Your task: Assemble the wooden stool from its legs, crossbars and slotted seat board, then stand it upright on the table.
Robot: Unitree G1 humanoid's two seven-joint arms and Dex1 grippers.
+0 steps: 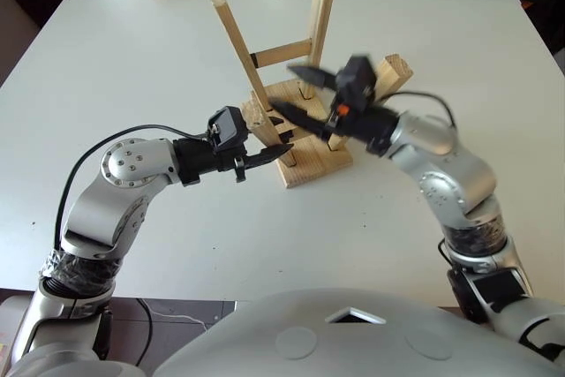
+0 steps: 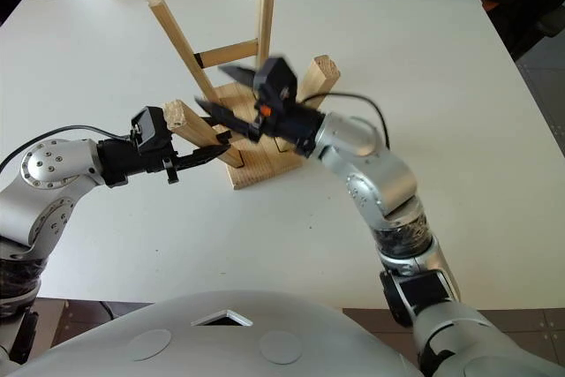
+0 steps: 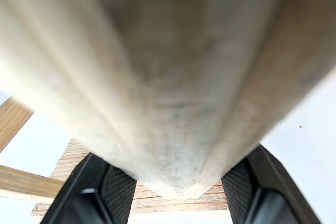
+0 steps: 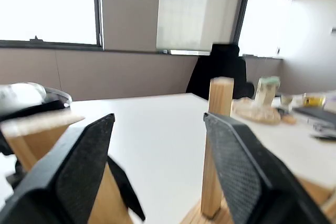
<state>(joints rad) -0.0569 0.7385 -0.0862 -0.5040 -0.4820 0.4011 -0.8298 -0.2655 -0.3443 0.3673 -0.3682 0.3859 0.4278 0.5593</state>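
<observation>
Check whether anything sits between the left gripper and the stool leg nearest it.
Nothing visible does. The left gripper is shut on the short pale wooden stool leg, its fingers pressing the wood on both sides. The open right gripper hovers beyond it, over the flat wooden slotted seat board.

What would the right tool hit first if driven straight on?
Likely the tilted leg clamped in the left tool: it sits just ahead of one finger of the right tool. A taller leg stands beyond the other. The gap between looks free, though depth is unclear.
</observation>
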